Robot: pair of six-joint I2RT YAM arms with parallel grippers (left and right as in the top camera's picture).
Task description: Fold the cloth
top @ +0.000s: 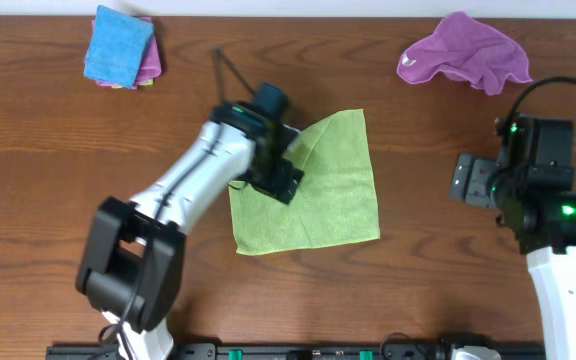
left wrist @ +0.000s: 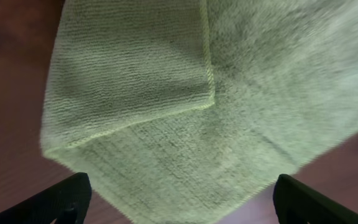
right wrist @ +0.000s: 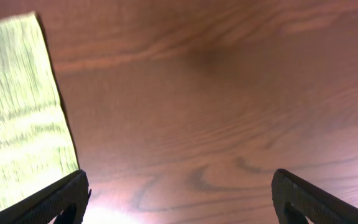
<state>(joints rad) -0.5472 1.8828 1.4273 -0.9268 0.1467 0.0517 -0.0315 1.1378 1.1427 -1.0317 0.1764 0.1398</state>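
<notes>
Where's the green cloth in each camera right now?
Overhead: green cloth, centre of the wooden table.
Left wrist: the cloth fills most of the frame, one corner folded over.
Right wrist: the cloth is a strip at the left edge.
Shared landmark: the wooden table's grain.

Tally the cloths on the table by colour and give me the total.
green cloth: 1, spread flat with one corner folded over
purple cloth: 1, crumpled
blue cloth: 1, folded, on top of a stack
pink cloth: 1 seen, under the blue one; more may be hidden below
yellowish cloth: 1, peeking out under the pink one
Total: at least 5
</notes>
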